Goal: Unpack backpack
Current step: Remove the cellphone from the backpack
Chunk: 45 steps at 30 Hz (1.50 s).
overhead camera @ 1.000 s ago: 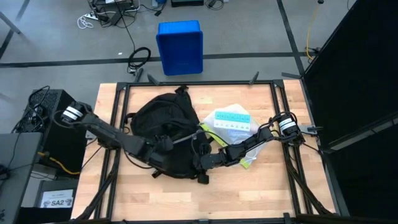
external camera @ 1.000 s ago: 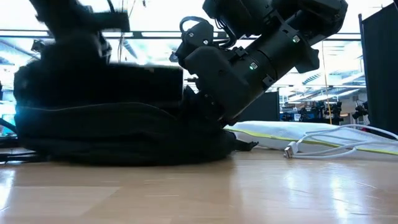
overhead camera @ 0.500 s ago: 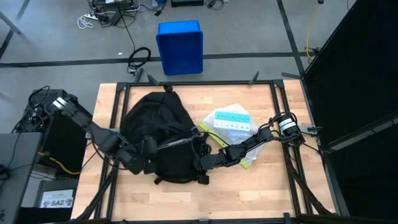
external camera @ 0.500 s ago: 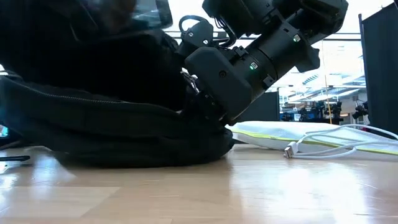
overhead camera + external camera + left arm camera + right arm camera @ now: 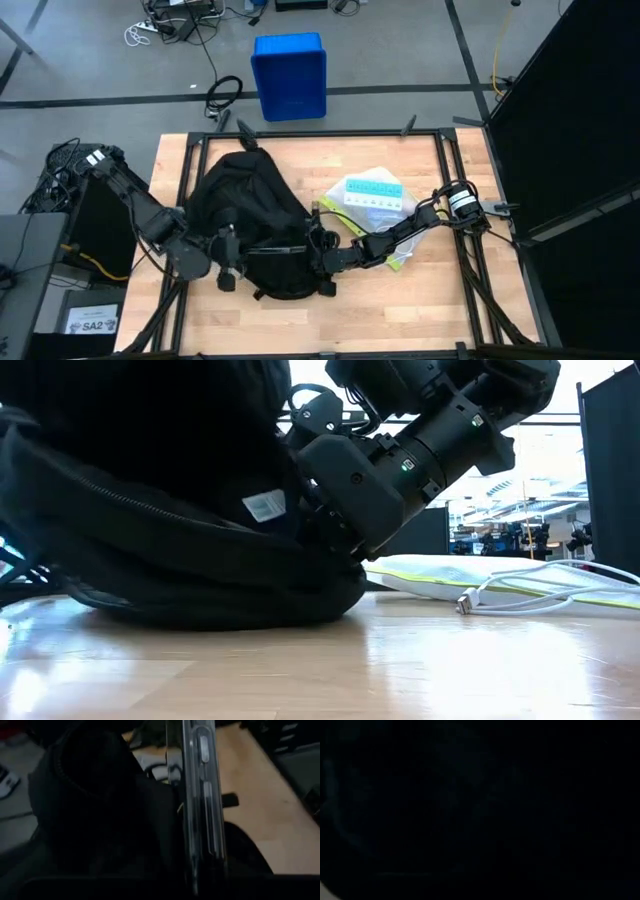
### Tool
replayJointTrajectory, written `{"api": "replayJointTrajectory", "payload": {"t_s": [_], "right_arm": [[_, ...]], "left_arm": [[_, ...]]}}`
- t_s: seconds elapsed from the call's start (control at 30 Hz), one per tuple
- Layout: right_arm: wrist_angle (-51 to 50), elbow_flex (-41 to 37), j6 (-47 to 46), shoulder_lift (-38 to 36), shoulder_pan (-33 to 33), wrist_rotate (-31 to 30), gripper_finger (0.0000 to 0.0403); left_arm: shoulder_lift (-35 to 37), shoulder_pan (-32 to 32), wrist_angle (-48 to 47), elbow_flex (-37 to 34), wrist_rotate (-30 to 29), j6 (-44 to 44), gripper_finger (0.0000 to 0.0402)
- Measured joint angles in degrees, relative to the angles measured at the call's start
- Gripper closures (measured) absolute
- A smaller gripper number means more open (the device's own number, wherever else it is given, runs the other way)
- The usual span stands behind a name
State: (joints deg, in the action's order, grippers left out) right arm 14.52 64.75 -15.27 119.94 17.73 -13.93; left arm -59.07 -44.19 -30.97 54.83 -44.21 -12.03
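Right now the backpack (image 5: 250, 215) lies on the wooden bench (image 5: 400, 305), a bit left of the middle in the high view. It is big, black and bunched up. In the low view it fills the left half (image 5: 150, 510), and a small white tag (image 5: 264, 506) shows on its side.

At the pack's lower left edge is the left gripper (image 5: 228, 268). Its wrist view shows a flat, clear see-through thing (image 5: 200, 805) standing on edge right in front of it, next to black cloth. I cannot tell if the fingers hold it.

On the other side, the right gripper (image 5: 322, 258) is pushed against the pack's lower right edge. Its fingers are shut. Its own view is all dark, so I cannot tell what they pinch.

Right of the pack lie a white plastic bag (image 5: 385, 215) with a blue pill box (image 5: 372, 190) on top. A white cable (image 5: 540, 596) lies by the bag in the low view. Past the bench, a blue bin (image 5: 289, 76) stands on the floor.
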Motion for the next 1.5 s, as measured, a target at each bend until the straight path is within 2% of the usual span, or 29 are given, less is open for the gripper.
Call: {"api": "replayJointTrajectory", "payload": {"t_s": [0.23, 0.43, 0.6, 0.8, 0.9, 1.07, 1.17, 1.3, 1.5], "right_arm": [[-1.7, 0.1, -1.6, -0.1, -0.2, 0.8, 0.0402], [-5.6, 0.3, -4.5, -0.4, -0.6, 0.8, 0.0403], [-6.0, 0.3, -5.2, -0.4, -0.9, 2.2, 0.0403], [-9.2, 0.4, -8.5, -0.6, -0.9, 5.8, 0.0403], [-10.7, 0.5, -9.4, -0.8, -0.7, 6.0, 0.0403], [-5.1, 0.0, -4.1, -0.5, -0.3, 6.7, 0.0403], [-2.4, -0.2, -1.1, -1.2, -0.2, 7.5, 0.0403], [-3.2, -0.4, 0.1, -3.0, -0.4, 7.6, 0.0401], [1.4, -0.4, 6.1, -6.6, 0.0, 1.6, 0.0379]], "left_arm": [[7.1, -3.7, -1.7, 0.0, -9.7, 1.5, 0.0353], [12.4, -4.1, -3.0, -0.1, -14.7, 1.6, 0.0353], [14.1, -3.9, -5.4, -0.2, -15.1, -0.6, 0.0353], [14.3, -4.1, -4.7, -4.8, -17.9, -4.2, 0.0353], [16.3, -4.2, -3.4, -6.2, -17.2, -5.3, 0.0353], [15.1, -3.4, 0.5, -11.5, -16.2, -8.2, 0.0353], [13.9, -3.4, 5.0, -17.5, -15.9, -11.3, 0.0353], [13.3, -3.6, 18.4, -25.6, -15.3, -11.9, 0.0353], [12.1, -3.6, 36.0, -34.5, -13.1, -9.0, 0.0353]]}}
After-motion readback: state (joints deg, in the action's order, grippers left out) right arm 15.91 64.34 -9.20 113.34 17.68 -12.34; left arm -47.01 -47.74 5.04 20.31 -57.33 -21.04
